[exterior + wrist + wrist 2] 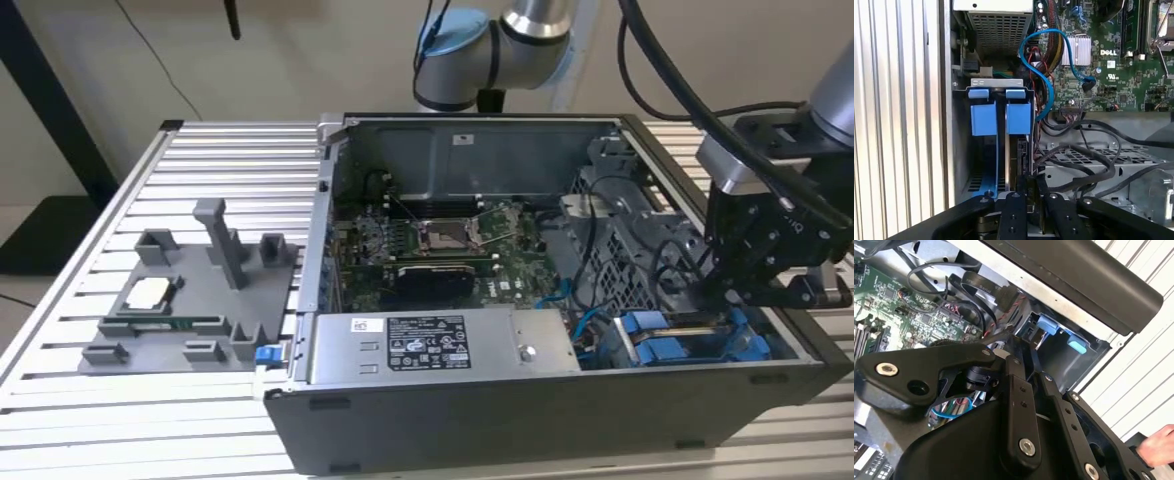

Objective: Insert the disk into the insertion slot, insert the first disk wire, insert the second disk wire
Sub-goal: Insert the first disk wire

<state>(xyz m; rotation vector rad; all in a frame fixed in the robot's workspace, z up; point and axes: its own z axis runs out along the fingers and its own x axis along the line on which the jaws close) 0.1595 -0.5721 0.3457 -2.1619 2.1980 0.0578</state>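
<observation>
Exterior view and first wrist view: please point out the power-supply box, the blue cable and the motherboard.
power-supply box [514,330], exterior view, bare silver top beside its label.
blue cable [1049,92], first wrist view, middle of its curve.
motherboard [1126,85], first wrist view, green board surface.

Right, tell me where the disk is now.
In the exterior view the disk sits in the computer case, on the exterior view's right, beside the silver power box and under the gripper.

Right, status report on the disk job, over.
Gripper low at the drive bay, by the disk. Disk in the slot, blue carrier showing. Black cables loop beside, not across.
</observation>
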